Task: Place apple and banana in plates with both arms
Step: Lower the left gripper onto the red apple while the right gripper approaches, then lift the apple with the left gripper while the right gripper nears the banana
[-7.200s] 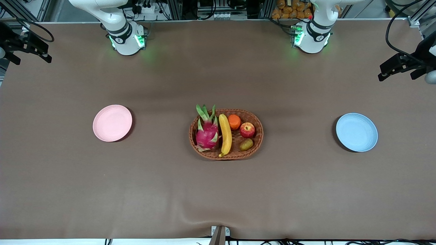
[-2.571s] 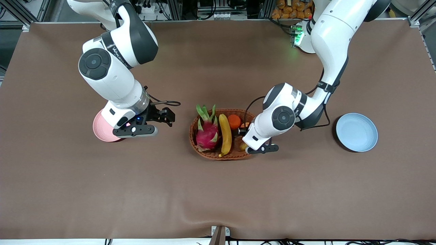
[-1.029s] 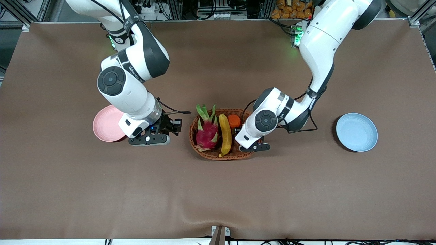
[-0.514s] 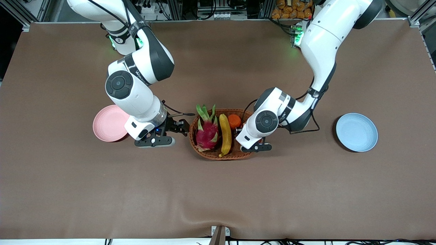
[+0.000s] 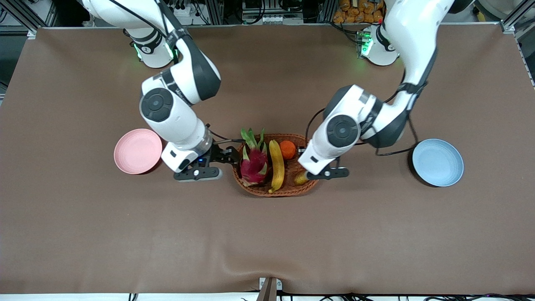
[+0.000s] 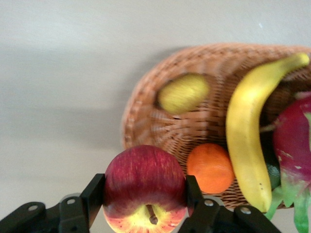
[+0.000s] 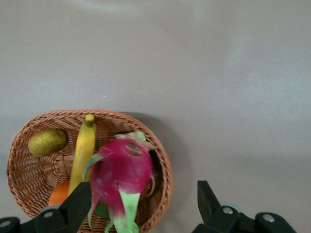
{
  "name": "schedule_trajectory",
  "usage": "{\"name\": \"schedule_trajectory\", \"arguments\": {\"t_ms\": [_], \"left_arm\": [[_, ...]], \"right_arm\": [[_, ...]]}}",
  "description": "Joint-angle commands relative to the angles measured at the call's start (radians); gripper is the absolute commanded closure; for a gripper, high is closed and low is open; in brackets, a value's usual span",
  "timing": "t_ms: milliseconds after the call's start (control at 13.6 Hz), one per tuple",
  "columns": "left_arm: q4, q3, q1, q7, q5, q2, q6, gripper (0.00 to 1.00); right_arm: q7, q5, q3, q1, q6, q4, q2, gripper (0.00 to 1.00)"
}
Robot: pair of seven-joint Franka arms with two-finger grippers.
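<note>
The left gripper (image 6: pixel 146 206) grasps the small red apple (image 6: pixel 145 187) above the oval wicker basket (image 5: pixel 311 186), while the right gripper (image 7: pixel 143 208), fingers released, hovers beside it, the long yellow banana (image 5: pixel 276 165) lying inside and both round plates, pale pink (image 5: pixel 138 151) and light blue (image 5: pixel 437 162), unfilled.

A robotics lab: two arms (image 5: pixel 175 96) on a brown-covered surface (image 5: pixel 267 234), aluminium frame rails (image 5: pixel 217 10) and cables along its edge.

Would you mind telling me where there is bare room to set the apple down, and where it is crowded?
Both plates are bare: the blue plate toward the left arm's end, the pink plate toward the right arm's. The left end effector holds the apple over the basket rim. The basket is crowded with the banana and other fruit.
</note>
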Motion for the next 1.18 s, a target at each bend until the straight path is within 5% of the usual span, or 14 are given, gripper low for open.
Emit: {"name": "schedule_trajectory", "arguments": {"t_ms": [0, 367, 661, 1102], "left_arm": [[-0.043, -0.004, 0.077, 0.027, 0.022, -0.055, -0.026, 0.81], [-0.125, -0.007, 0.227, 0.244, 0.022, -0.141, -0.026, 0.8], [-0.222, -0.012, 0.411, 0.51, 0.02, -0.198, -0.017, 0.8], [-0.398, -0.012, 0.598, 0.697, 0.022, -0.293, 0.029, 0.8]], "right_arm": [[0.056, 0.071, -0.009, 0.052, 0.083, 0.032, 0.054, 0.05], [0.185, 0.076, -0.009, 0.113, 0.129, 0.204, 0.174, 0.1], [0.183, 0.073, -0.009, 0.166, 0.117, 0.197, 0.174, 0.21], [0.19, 0.081, -0.009, 0.204, -0.08, 0.165, 0.176, 0.21]]}}
